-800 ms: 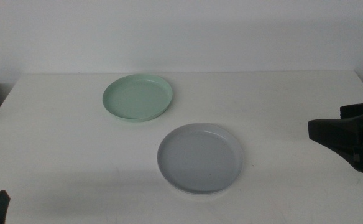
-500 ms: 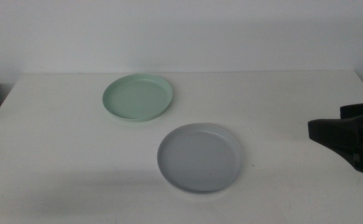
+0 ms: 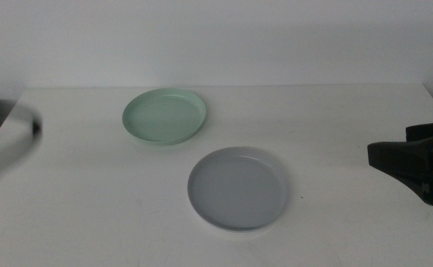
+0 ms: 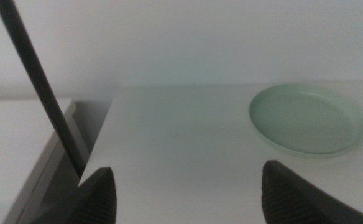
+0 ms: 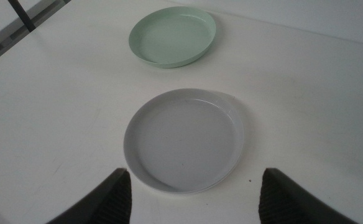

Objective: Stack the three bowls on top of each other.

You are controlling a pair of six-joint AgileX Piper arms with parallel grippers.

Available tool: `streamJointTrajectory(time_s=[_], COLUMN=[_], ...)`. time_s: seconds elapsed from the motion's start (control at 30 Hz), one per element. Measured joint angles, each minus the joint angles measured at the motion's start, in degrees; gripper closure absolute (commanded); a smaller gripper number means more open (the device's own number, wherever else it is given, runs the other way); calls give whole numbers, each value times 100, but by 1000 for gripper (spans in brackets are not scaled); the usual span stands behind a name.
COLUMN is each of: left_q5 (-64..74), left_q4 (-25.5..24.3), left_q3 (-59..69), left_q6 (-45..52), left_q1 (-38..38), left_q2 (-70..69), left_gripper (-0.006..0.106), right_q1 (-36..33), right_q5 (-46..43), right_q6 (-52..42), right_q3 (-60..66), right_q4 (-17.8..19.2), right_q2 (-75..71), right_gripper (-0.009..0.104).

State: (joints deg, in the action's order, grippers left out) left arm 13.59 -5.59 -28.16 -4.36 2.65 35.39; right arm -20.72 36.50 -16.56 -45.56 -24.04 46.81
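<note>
The mint green bowl (image 3: 164, 116) lies at the back of the table, left of centre, also in the left wrist view (image 4: 306, 118) and right wrist view (image 5: 172, 36). The grey bowl (image 3: 238, 188) lies nearer the front, directly ahead of my right gripper (image 5: 194, 199), which is open and short of it. A thin white rim (image 5: 236, 112) shows along the grey bowl's edge, so the white bowl seems to lie under it, mostly hidden. My right gripper (image 3: 376, 156) hovers at the table's right edge. My left gripper (image 4: 191, 199) is open over the table's left edge, well away from the green bowl.
The left arm (image 3: 9, 141) is only a blurred smear at the table's left edge. A dark slanted bar (image 4: 38, 87) and a grey ledge stand beside that edge. The white table (image 3: 335, 111) meets a plain wall at the back.
The left gripper's tip left the bottom left corner, and the arm now shows as a blur higher up the left edge. The right gripper and the bowls have not moved.
</note>
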Motion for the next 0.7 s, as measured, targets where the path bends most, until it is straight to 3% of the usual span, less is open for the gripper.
streamJointTrajectory(time_s=[0.3, 0.6, 0.7], left_q5=[1694, 2155, 1984], left_q4=[664, 2302, 2612], left_q3=[-2590, -4066, -4152], left_q6=[436, 2082, 2198], left_q1=[0, 0, 0], left_q2=[2487, 4106, 4396], left_gripper=[23, 23, 23], right_q1=[0, 0, 0], right_q5=[0, 0, 0], right_q6=[0, 0, 0], right_q3=[0, 0, 0], right_q4=[0, 0, 0], right_q2=[0, 0, 0], right_gripper=[43, 43, 43])
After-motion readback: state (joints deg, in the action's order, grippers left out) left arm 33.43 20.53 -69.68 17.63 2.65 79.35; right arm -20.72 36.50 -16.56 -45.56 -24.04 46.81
